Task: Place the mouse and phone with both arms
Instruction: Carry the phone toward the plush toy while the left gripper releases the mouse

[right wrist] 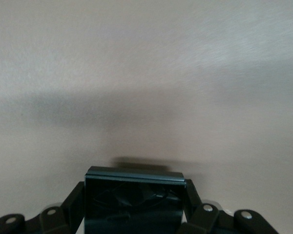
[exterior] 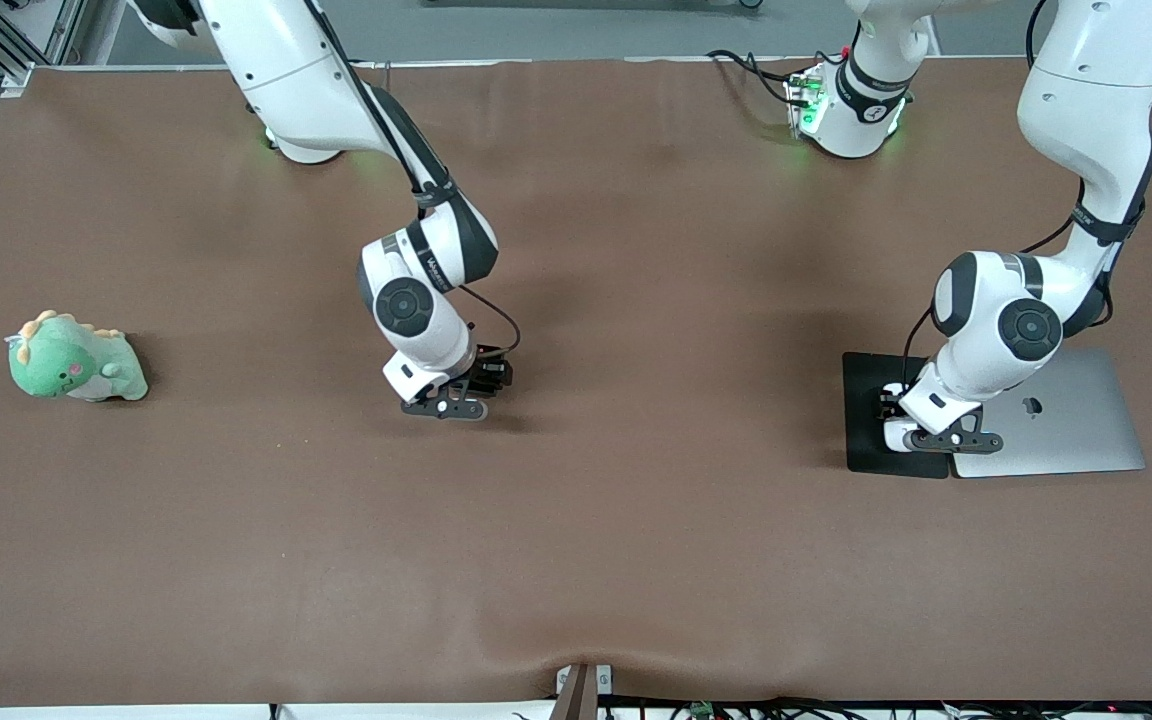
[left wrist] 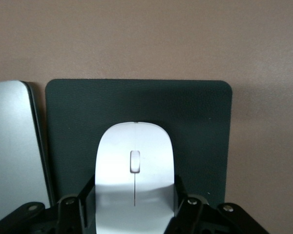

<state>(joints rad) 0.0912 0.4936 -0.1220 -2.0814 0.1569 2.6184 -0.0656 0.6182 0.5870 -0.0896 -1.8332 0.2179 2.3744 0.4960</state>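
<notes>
**Both arms low over the desk, each with its thing in the pincer**

The left pincer (left wrist: 135,207) is clamped on the white mouse (left wrist: 135,170), one finger on each long side of the shell. It holds the mouse low over the black mouse pad (left wrist: 195,122), which lies at the left arm's end of the desk (exterior: 636,520), just beside a closed silver laptop (exterior: 1066,430). From the left wrist view the mouse sits about in the middle of the pad's width; I cannot tell if it already touches the pad. I think the side grip is chosen because the glossy shell is narrow there and the flat bottom stays free for setting down.

The right pincer (right wrist: 135,212) is clamped on the black phone (right wrist: 134,202), fingers on its two opposite edges. It hangs low over the bare brown cloth near the middle of the desk, and a dark shadow lies on the cloth close under the phone. Whether the phone rests on the cloth I cannot tell.

A green plush dinosaur (exterior: 74,360) lies well apart, at the right arm's end of the desk.

In my judgement only the left arm is at the placing step, and opening the fingers is what remains.
</notes>
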